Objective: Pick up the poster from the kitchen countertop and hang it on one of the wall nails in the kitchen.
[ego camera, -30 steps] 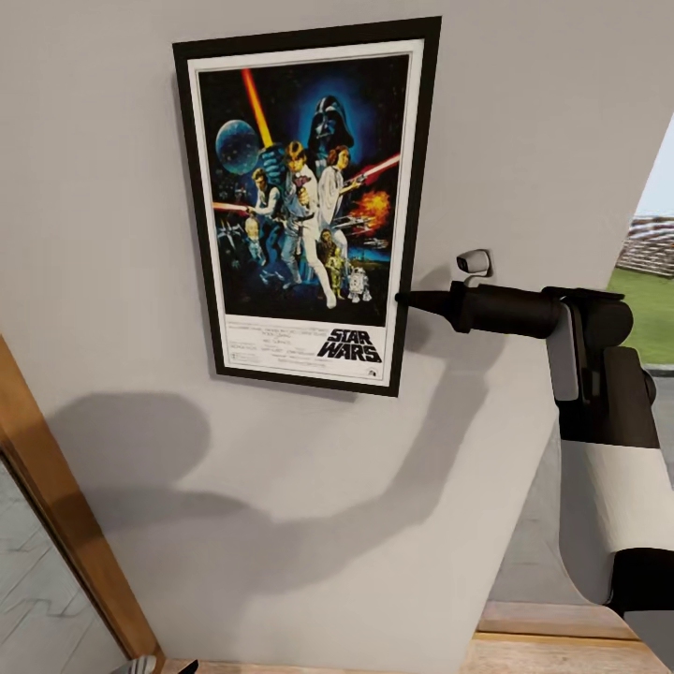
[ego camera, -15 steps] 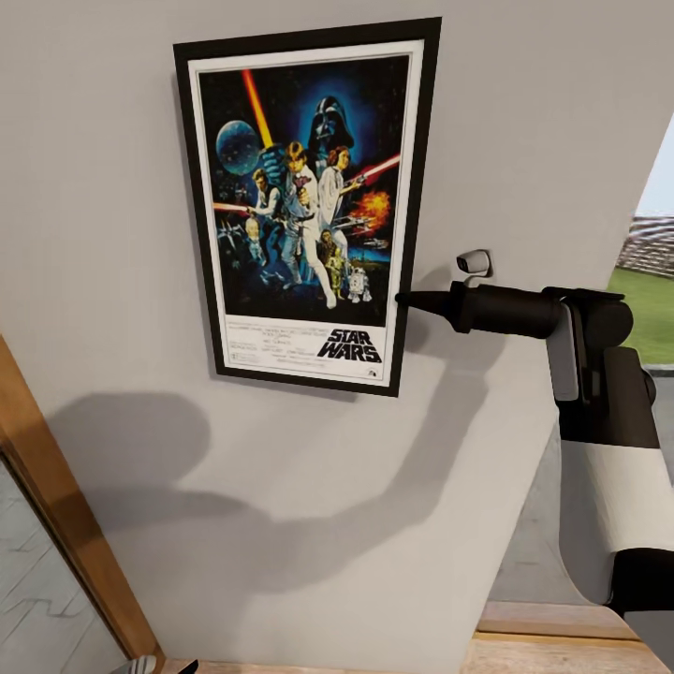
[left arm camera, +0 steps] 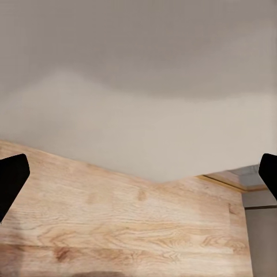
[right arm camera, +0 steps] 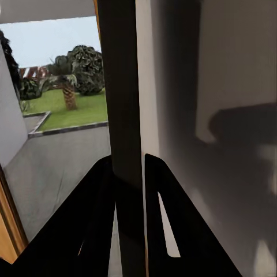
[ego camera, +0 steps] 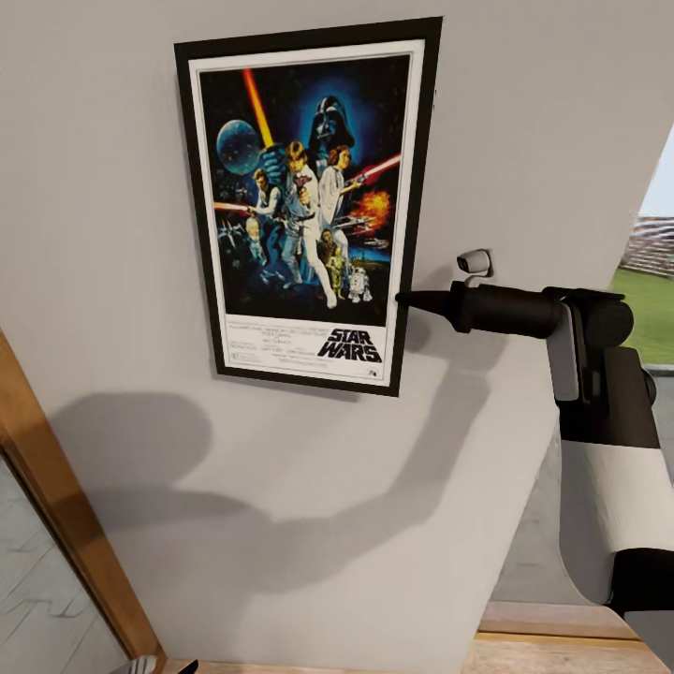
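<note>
Pinching the poster point(ego camera: 304, 201) by its right-hand edge, your right gripper point(ego camera: 407, 299) is reaching in from 3 o'clock, its dark fingers point(right arm camera: 167, 225) closed on the thin black frame low on that side; the right wrist view is looking along that frame edge, which is running up between the two fingers with the grey wall point(ego camera: 524, 122) on one side and a lawn with trees on the other. You are holding the poster up in front of the wall, not yet against it, upright and only slightly tilted, high in the head view around 12 o'clock, well away from any kitchen surface. Judging by this, the pick-up is behind you and the hanging is still to be done, but you cannot tell whether it is lined up with a nail, since any nail would be sitting behind the frame. What is left, as a judgement, is bringing the poster to a nail, hooking it on, then letting go and seeing whether the poster is hanging by itself. Your left gripper point(left arm camera: 138, 184) is pointing at a wooden countertop point(left arm camera: 115, 225) and the wall, its fingers point(left arm camera: 11, 179) standing wide apart at the edges of the left wrist view, carrying nothing.
</note>
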